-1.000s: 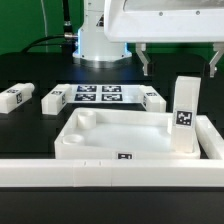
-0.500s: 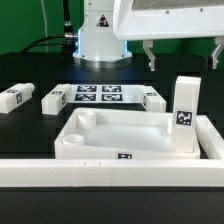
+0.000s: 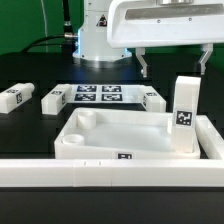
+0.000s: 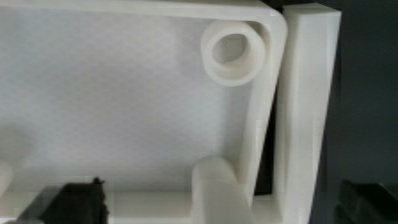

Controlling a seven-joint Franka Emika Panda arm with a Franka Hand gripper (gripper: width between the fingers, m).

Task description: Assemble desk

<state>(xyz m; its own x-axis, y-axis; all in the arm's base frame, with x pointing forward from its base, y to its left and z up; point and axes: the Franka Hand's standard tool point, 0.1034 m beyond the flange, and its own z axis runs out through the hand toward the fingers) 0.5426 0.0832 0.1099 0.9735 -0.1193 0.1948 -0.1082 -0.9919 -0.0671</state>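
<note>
Tool hangs in the upper right of the exterior frame, above and behind the tabletop. Both dark fingers are spread wide with nothing between them, so I have hold of nothing. Tabletop sits tray-side up on the black counter at frame centre. Its near edge is just behind the long low wall that runs across the lower frame. A round socket shows at the tabletop's far left corner. Upright leg stands at the tabletop's right side, tag toward the camera; I can't tell if it is seated in a socket. Three more legs lie flat on the counter behind the tabletop: far-left leg at the left edge of the frame, second leg just right of it, third leg right of centre. Marker board lies flat between the second and third legs. Robot base is at top centre. Wrist view: I look down into the tabletop, with a corner socket in sight. A white strip runs beside the rim across a thin dark gap. The fingertips are dark and blurred.
</note>
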